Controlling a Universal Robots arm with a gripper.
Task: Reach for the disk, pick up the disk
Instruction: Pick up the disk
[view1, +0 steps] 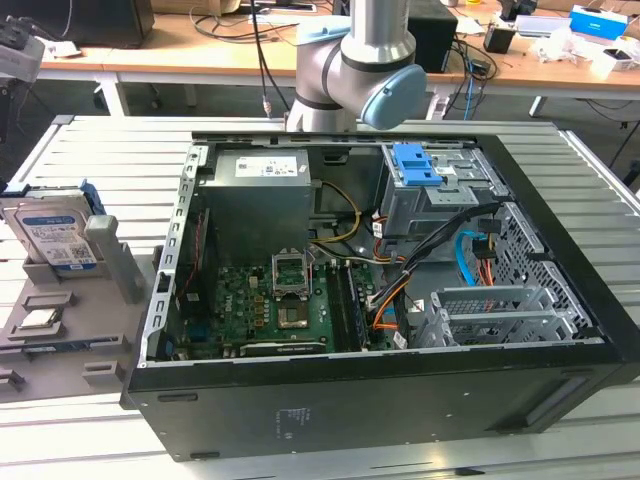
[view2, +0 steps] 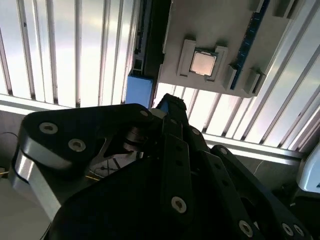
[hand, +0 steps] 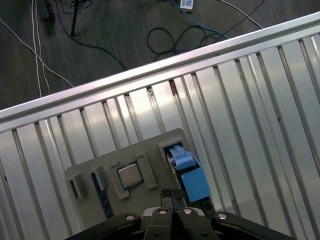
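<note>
The disk (view1: 50, 236) stands upright in a grey holder (view1: 112, 262) at the exterior view's left, beside the open computer case. Its white-and-blue label and blue side frame show there. In the first wrist view I look down on its blue frame (hand: 191, 176), set in a slot of the grey fixture plate (hand: 150, 145). My gripper (hand: 171, 194) hovers above the plate, close beside the disk, with its fingertips together and nothing between them. In the second wrist view the gripper (view2: 167, 104) points at the plate, and the disk's blue frame (view2: 139, 91) lies just beside its tip.
A square silver processor chip (hand: 129, 175) (view2: 203, 63) (view1: 38, 320) sits in a pocket of the same plate. The open computer case (view1: 380, 300) fills the middle of the slatted metal table (view1: 600, 190), with a blue latch (view1: 415, 165) inside. Cables lie on the floor (hand: 175, 35) past the table edge.
</note>
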